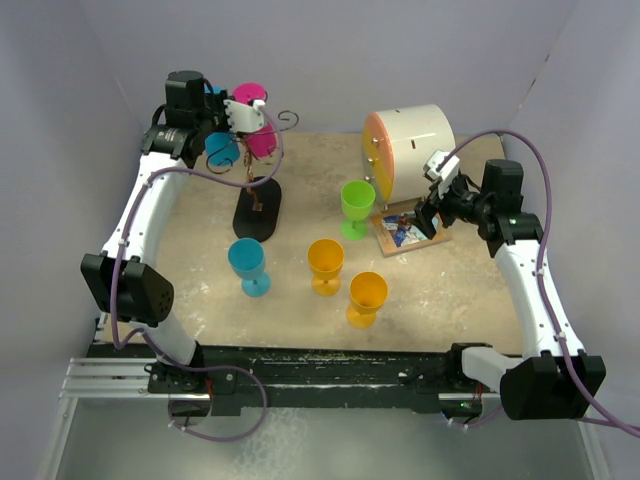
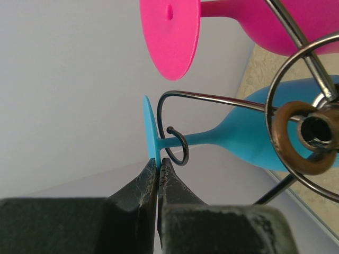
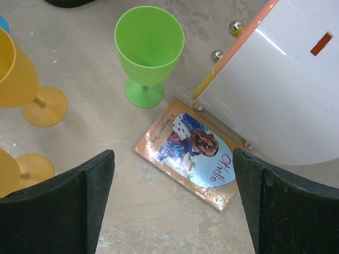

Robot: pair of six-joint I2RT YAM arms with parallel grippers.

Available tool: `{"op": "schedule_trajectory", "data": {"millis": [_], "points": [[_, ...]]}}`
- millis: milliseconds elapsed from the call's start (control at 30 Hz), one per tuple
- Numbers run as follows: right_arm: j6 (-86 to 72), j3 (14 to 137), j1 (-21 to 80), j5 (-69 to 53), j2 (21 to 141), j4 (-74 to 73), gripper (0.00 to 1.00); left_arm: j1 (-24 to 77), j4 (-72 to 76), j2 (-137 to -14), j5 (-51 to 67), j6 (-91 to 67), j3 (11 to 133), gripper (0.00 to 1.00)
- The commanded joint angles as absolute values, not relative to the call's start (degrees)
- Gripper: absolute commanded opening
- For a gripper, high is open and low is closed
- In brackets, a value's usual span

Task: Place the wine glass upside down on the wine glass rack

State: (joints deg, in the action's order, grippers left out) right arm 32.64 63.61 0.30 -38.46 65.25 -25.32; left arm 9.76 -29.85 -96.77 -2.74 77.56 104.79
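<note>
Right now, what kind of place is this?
Probably a robot test booth: the left arm and right arm are bolted at the table edge, plain walls box it in, and colourful wine glasses look like props.

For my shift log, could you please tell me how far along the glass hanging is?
Done: a pink glass hangs inverted on the rack. In hand: the left tool pinches the foot of a blue glass, its stem inside a wire curl. Left: four glasses stand upright on the table.
</note>
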Motion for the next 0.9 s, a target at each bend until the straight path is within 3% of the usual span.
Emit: {"op": "schedule_trajectory", "data": {"millis": [0, 867], "points": [[33.4, 63.7, 0.0, -38.7, 65.0, -23.6, 0.95, 9.3, -29.8, -93.8, -0.9, 76.8, 105.8, 0.03], [33.4, 63.5, -0.4, -38.6, 64.9, -23.4, 0.95, 9.4, -33.0, -92.8, 0.3, 76.5, 104.1, 0.14]]}}
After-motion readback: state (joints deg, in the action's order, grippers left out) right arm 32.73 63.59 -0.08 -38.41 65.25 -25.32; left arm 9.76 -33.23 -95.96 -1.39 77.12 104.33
